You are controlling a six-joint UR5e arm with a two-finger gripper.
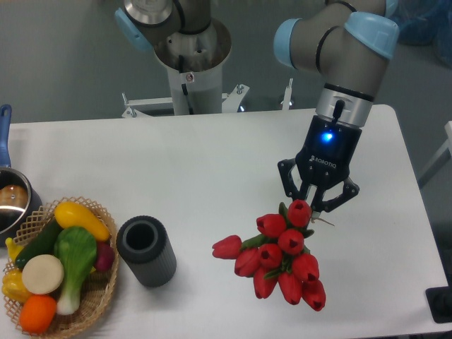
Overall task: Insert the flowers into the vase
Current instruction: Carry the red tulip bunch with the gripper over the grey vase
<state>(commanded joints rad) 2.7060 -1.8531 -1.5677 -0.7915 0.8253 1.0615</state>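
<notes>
The flowers, a bunch of red closed tulip buds with short green stems, are at the front right of the white table. My gripper points down at the bunch's stem end, its fingers drawn in around the stems; the grip point itself is hidden behind the top bud. I cannot tell whether the bunch rests on the table or hangs above it. The vase, a dark grey ribbed cylinder with a thick rim, stands upright with its mouth open, well to the left of the flowers.
A woven wicker basket with vegetables and fruit sits at the front left, touching the vase's left side. A steel pot with a blue handle is at the left edge. The robot base stands behind the table.
</notes>
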